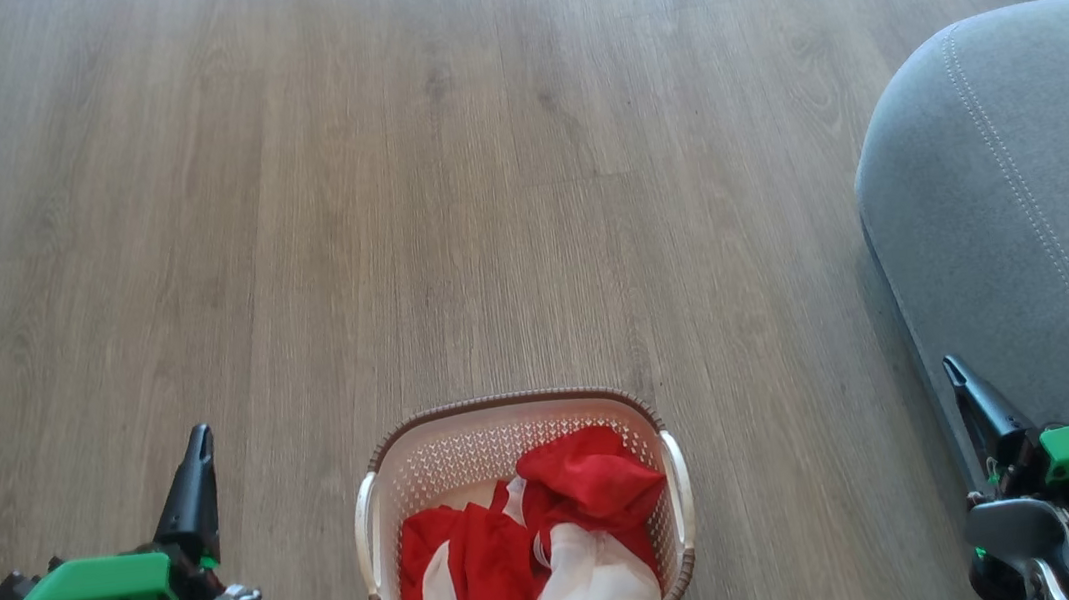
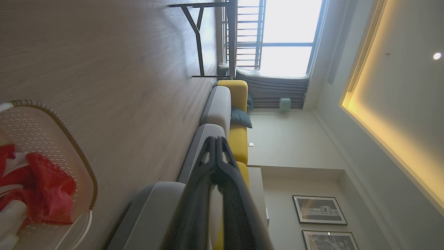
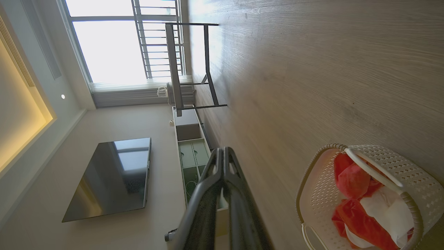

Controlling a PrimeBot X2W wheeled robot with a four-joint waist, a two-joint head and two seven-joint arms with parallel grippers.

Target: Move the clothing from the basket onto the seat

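Left fingers (image 1: 197,479) clenched, empty | right fingers (image 1: 975,403) clenched, empty | clothing (image 1: 583,481) in upright basket (image 1: 506,403), handles left-right

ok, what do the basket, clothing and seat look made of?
Basket: cream plastic, matte, judging by moulded perforations; brown rim looks woven, possibly moulded.
Clothing: thin red-and-white fabric, softly crumpled.
Seat: grey matte upholstery fabric, pale stitching line.
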